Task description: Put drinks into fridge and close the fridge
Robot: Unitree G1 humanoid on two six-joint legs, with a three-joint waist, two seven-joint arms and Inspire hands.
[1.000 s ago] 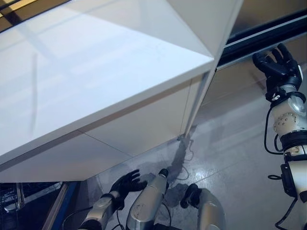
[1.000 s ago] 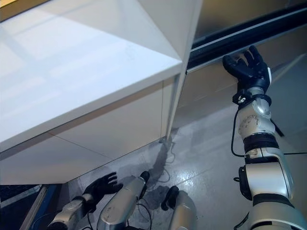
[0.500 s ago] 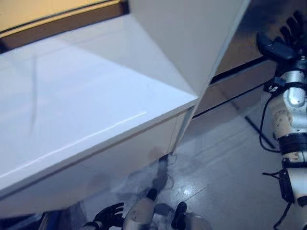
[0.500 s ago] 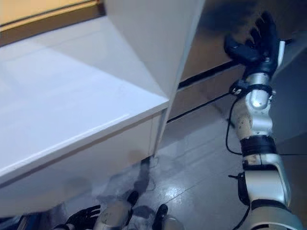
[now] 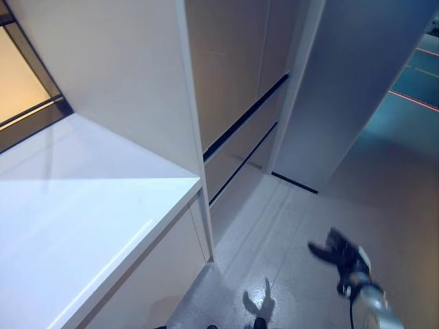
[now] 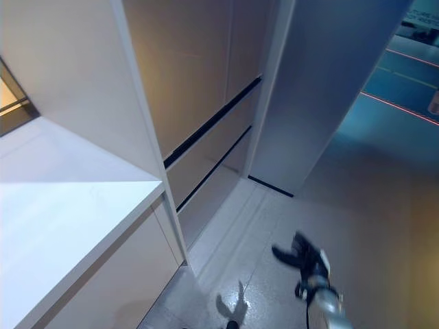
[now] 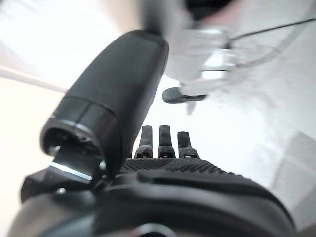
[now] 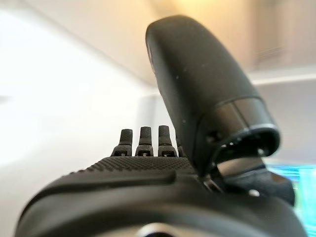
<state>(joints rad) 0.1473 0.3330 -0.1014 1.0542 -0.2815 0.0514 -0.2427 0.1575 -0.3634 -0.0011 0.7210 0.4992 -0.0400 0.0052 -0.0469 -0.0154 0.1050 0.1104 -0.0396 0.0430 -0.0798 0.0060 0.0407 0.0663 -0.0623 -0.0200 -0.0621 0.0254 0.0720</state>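
Observation:
My right hand [image 5: 337, 251] hangs low over the grey floor at the lower right, fingers spread, open and empty. It also shows in the right eye view [image 6: 302, 256]. In the right wrist view the hand [image 8: 148, 182] has straight fingers [image 8: 144, 140] and holds nothing. In the left wrist view my left hand [image 7: 168, 175] has straight fingers [image 7: 164, 143] and a raised thumb [image 7: 116, 113], open and empty above a pale floor.
A white counter [image 5: 75, 226] fills the left, with a tall white cabinet side [image 5: 116, 75] above it. Beige drawer fronts [image 5: 240, 130] with dark gaps stand behind. A tall grey panel [image 5: 350, 96] rises at the right. The glossy floor [image 5: 274, 233] lies between them.
The camera has swung up and to the right, so the whole scene shifted. My right hand has dropped from high at the right to low over the floor.

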